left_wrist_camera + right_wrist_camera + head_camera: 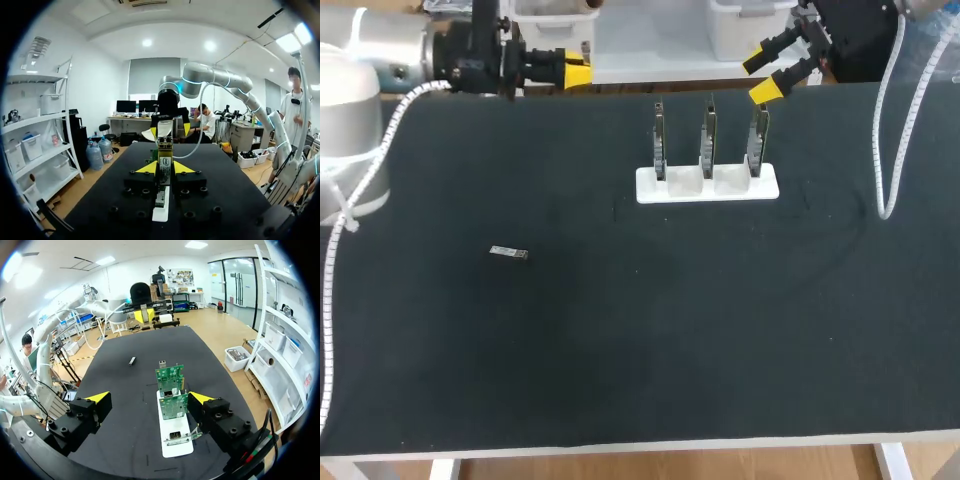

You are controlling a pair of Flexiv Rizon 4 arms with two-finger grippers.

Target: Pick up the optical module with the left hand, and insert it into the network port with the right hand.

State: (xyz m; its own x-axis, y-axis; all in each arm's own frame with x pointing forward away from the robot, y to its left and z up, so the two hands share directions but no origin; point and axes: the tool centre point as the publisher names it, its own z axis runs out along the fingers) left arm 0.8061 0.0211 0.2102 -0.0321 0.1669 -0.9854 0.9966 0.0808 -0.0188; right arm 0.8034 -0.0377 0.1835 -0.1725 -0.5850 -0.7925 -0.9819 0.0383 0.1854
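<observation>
The optical module (508, 253), a small silver and black bar, lies flat on the black mat at mid left, also seen far ahead of the right gripper (132, 360). A white stand (707, 184) holds three upright circuit boards (707, 140) with the network ports. My left gripper (575, 72) hovers at the back left, well away from the module, its yellow tips close together with something thin held. From its wrist view (165, 167) the boards (165, 162) line up beyond the narrow gap. My right gripper (762, 76) hangs open behind the stand, whose boards (171, 390) stand ahead between its fingers (150, 399).
A white cable (890, 150) from my right arm droops onto the mat right of the stand. Another cable (332, 300) runs down the left edge. White bins sit behind the table's back edge. The black mat (650, 340) spreads wide in front of the stand.
</observation>
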